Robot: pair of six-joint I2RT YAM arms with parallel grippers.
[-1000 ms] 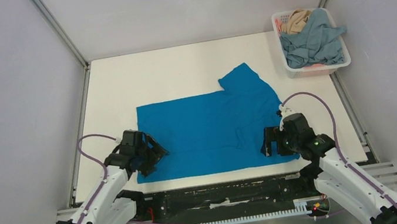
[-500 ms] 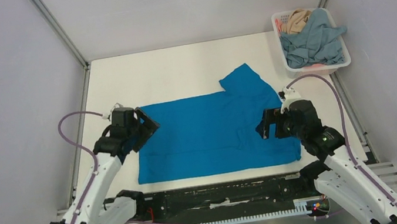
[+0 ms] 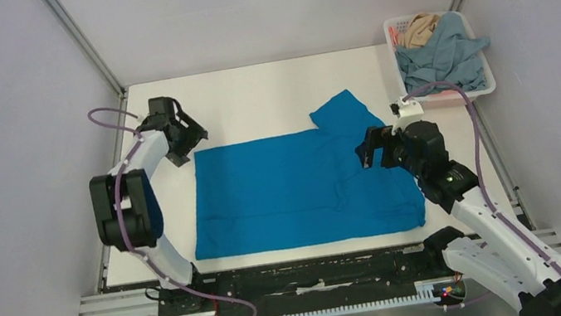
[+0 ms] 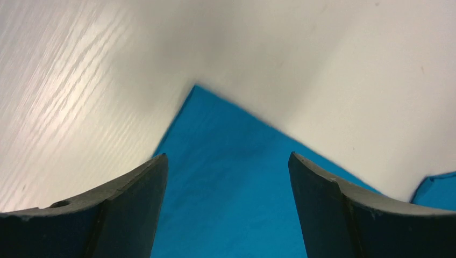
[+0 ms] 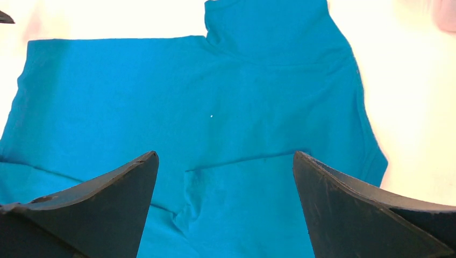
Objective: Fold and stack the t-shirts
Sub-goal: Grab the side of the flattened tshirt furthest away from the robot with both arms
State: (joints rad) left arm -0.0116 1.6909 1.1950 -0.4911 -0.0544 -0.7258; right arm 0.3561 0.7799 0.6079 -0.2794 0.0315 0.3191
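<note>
The vivid blue t-shirt (image 3: 298, 185) lies flat on the white table, one sleeve sticking out at the far right. It fills the right wrist view (image 5: 215, 107), and its far-left corner shows in the left wrist view (image 4: 226, 177). My left gripper (image 3: 184, 139) is open and empty, just above that far-left corner. My right gripper (image 3: 373, 151) is open and empty, above the shirt's right part near the sleeve. The grey-blue t-shirt (image 3: 443, 58) and the tan t-shirt (image 3: 417, 28) are bunched in the basket.
The white slotted basket (image 3: 411, 96) stands at the far right corner of the table (image 3: 251, 95). Metal frame posts and grey walls close in the left, right and back sides.
My left gripper has moved from the shirt's near-left corner up along its left edge to the far-left corner. My right gripper has moved away from the near-right edge toward the sleeve. The shirt has stayed flat.
</note>
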